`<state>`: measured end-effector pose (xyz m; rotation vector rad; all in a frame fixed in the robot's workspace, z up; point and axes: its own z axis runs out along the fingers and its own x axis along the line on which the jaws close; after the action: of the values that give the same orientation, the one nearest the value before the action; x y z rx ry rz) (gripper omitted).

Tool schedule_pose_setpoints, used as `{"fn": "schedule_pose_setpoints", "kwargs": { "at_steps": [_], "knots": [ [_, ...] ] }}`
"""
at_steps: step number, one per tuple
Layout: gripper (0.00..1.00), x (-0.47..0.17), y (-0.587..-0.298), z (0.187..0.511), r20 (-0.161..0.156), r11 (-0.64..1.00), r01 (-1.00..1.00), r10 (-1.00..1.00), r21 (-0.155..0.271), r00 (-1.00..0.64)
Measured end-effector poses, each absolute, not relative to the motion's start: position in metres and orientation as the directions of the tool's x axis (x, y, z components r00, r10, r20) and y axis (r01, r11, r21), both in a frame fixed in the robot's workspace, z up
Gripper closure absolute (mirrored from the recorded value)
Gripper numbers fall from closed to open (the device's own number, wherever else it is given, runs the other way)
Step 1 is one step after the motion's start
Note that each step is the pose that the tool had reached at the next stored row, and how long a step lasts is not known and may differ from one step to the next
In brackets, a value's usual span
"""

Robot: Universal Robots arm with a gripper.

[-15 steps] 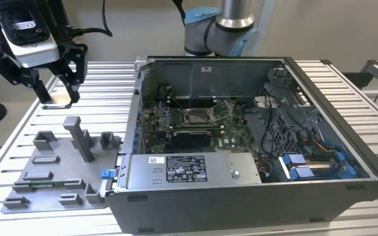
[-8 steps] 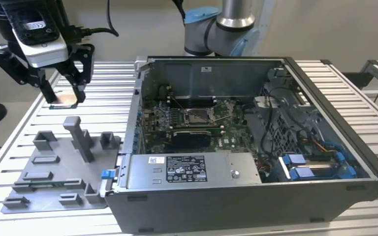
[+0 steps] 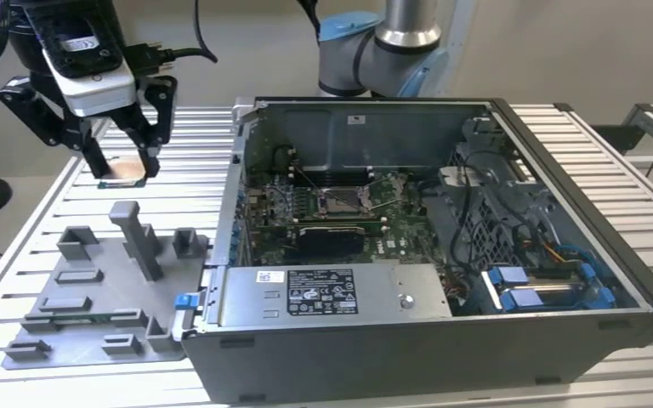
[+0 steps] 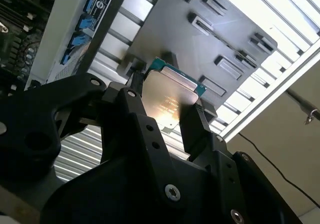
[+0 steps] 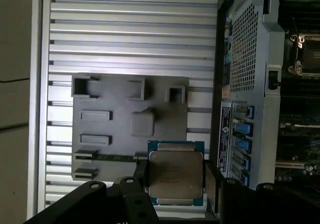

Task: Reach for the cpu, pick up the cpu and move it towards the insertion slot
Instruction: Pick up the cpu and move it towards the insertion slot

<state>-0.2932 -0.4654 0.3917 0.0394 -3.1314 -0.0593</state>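
First wrist view says it plainest: the cpu sits pinched in the gripper. The dark fingers press on two opposite edges, the pale metal face is turned up toward the wrist, and a green rim shows at the free ends. From where I stand it looks level and held right at the fingertips, touching nothing else.

Directly under the gripper is the grey fixture plate with its little blocks and pockets, and the chip hangs well clear of it. Under that is the slatted table.

Out to one side of the gripper stands the open computer case. The insertion slot is down inside on the green board, well apart from the gripper and lower than it.

So I'd say pickup is done and the carry has barely started. To do it well, I'd keep the chip flat and the squeeze steady, since it's a thin edge grip and any tilt or jolt could let it slide. The case wall stands between gripper and slot, so the path has to stay high enough to clear that rim. There are cables and brackets inside too, so a slow, straight travel seems wise.
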Motion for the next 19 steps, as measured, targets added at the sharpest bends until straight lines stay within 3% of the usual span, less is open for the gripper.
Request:
{"fn": "schedule_pose_setpoints", "kwargs": {
  "at_steps": [19],
  "knots": [
    [1.0, -0.258, -0.465, 0.392, 0.01, 0.999, -0.025, -0.025, 0.038, -1.0]
  ]
}}
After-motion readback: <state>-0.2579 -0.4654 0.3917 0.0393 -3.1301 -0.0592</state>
